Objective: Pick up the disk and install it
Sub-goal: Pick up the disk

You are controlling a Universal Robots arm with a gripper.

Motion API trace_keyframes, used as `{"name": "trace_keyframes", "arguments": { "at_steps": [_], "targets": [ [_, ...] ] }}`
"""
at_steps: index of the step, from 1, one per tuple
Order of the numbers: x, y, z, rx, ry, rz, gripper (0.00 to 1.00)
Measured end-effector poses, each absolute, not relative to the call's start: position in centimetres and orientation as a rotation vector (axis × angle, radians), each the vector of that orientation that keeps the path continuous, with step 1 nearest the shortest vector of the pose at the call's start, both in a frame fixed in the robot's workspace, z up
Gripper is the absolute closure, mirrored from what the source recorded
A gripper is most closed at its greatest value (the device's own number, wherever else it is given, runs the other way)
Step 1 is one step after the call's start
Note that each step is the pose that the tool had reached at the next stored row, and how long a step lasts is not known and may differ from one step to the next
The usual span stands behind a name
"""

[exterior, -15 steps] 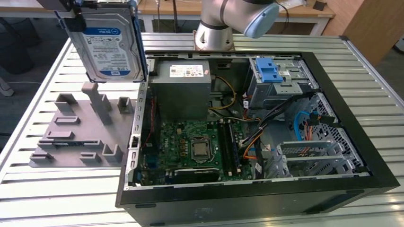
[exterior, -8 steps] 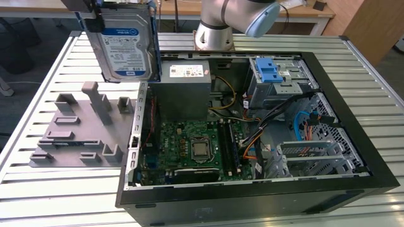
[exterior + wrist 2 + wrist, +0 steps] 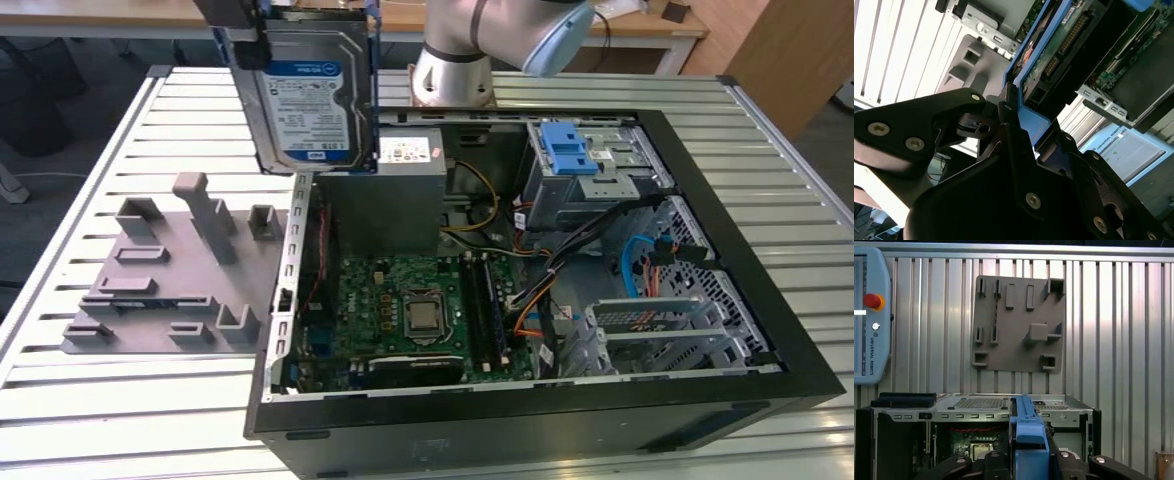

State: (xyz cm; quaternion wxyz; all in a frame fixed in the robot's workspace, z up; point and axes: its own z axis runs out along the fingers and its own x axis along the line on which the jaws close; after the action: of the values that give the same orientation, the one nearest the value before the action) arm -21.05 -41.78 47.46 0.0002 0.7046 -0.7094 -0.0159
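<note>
Exterior view: hard drive (image 3: 314, 100) raised upright, label showing, by open PC case (image 3: 534, 410) on bench (image 3: 134, 420). Second wrist view: jaws clenched on its blue rail (image 3: 1031, 122), PCB side visible.

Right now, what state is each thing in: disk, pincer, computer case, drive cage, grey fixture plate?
disk: held in the air, on edge, label toward the exterior view, not installed.
pincer: shut on the disk's blue rail.
computer case: lying on its side, open, motherboard exposed.
drive cage: in the case, without the disk.
grey fixture plate: flat on the table beside the case.
</note>
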Motion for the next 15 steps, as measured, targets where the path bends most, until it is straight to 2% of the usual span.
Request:
{"name": "trace_keyframes", "arguments": {
  "at_steps": [15],
  "targets": [
    [-17.0, -42.9, 47.2, 2.213, -2.228, -0.05, 0.64]
  ]
}}
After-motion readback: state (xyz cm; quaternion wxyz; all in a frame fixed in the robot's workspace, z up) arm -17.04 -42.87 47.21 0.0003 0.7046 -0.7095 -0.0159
